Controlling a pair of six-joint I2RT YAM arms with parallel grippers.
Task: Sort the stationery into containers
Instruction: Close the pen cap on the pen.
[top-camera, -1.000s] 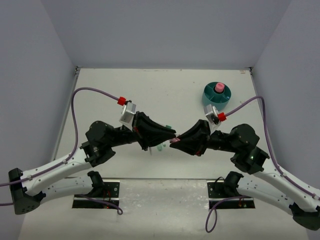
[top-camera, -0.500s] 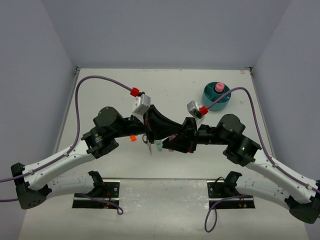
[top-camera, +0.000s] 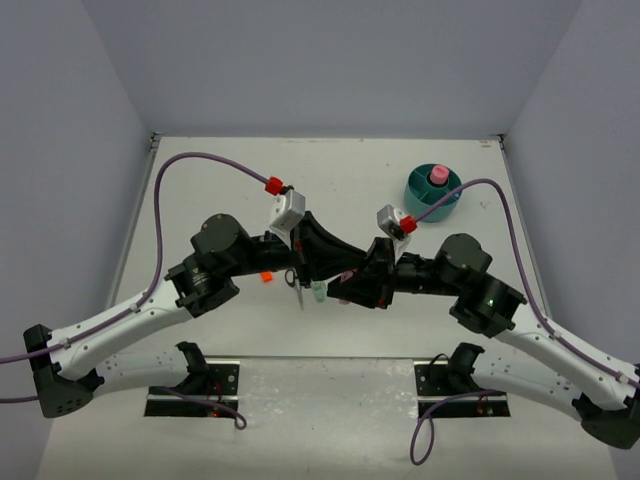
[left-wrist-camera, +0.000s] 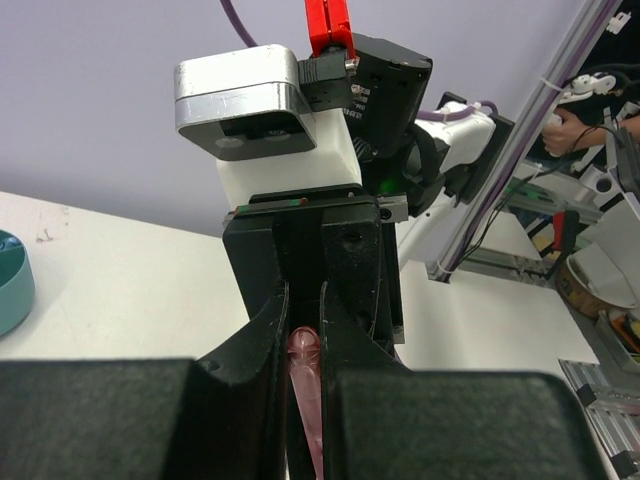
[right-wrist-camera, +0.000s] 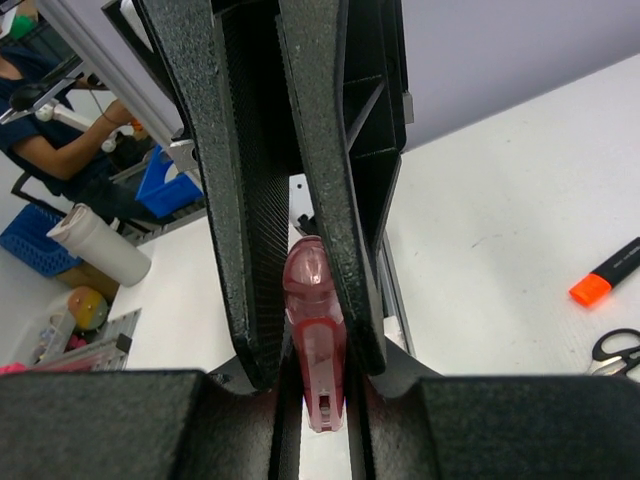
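Grippers meet tip to tip over the middle of the white table (top-camera: 220, 180), both clamped on a single pink highlighter (right-wrist-camera: 315, 340). The left gripper (top-camera: 338, 268) reaches in from the left and the right gripper (top-camera: 352, 285) from the right, each closed on the pen from an opposite end, so the two sets of black fingers nearly touch.

The right wrist camera shows the translucent pink barrel pinched between the left gripper's long ribbed fingers (right-wrist-camera: 240, 200), its rounded end pointing away from the lens and its near end sunk between the right gripper's own fingers. The left wrist camera shows the same pen from the other side, a pink sliver in the narrow slot between the black fingers. From overhead, only a trace of pink shows where the grippers join.

Other stationery lies on the table beneath the arms. An orange highlighter (top-camera: 266, 277) rests below the left arm, black-handled scissors (top-camera: 296, 288) lie just right of it with the blades pointing toward the near edge, and a green highlighter (top-camera: 317, 292) sits beside the scissors.

Well apart, near the far right corner, stands the round teal organizer (top-camera: 415, 190). A pink-capped bottle (top-camera: 438, 175) stands upright in its centre well.
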